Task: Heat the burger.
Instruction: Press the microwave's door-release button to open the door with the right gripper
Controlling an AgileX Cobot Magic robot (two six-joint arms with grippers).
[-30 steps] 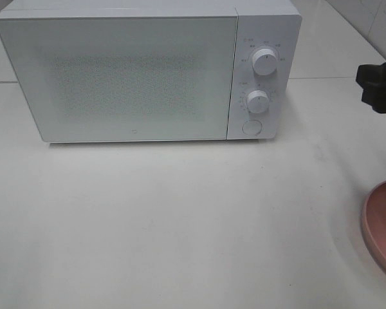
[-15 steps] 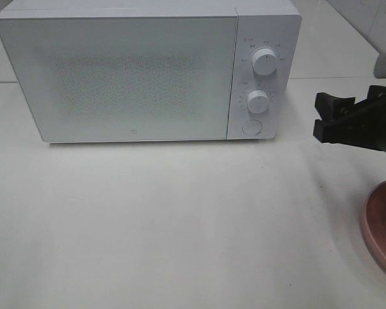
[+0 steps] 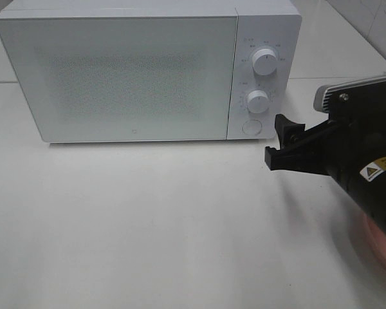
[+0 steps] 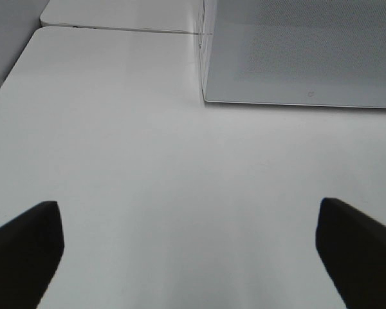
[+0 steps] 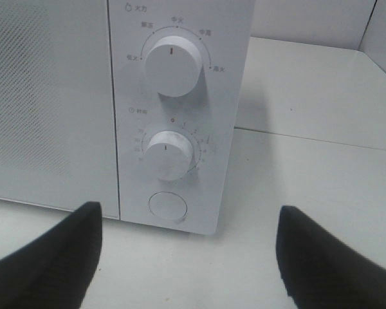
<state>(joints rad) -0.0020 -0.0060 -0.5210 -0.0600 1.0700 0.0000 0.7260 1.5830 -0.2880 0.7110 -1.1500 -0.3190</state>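
The burger is hidden in every view. The white microwave (image 3: 116,77) stands at the back of the table with its door closed. My right gripper (image 3: 281,143) hovers open and empty just right of the microwave's front lower corner. In the right wrist view, the right gripper (image 5: 193,257) faces the control panel: upper knob (image 5: 172,64), lower knob (image 5: 170,154) and round button (image 5: 166,206). My left gripper (image 4: 193,257) is open over bare table, short of the microwave's door (image 4: 296,51) and its left front corner; the high view does not show it.
A pink plate (image 3: 373,251) lies at the table's right edge, mostly covered by my right arm. The white table (image 3: 148,225) stretches in front of the microwave. A tiled wall corner shows at the far right back.
My right arm has come in from the right edge, moving left and toward the microwave's control panel, and now covers most of the pink plate. The microwave has not moved.
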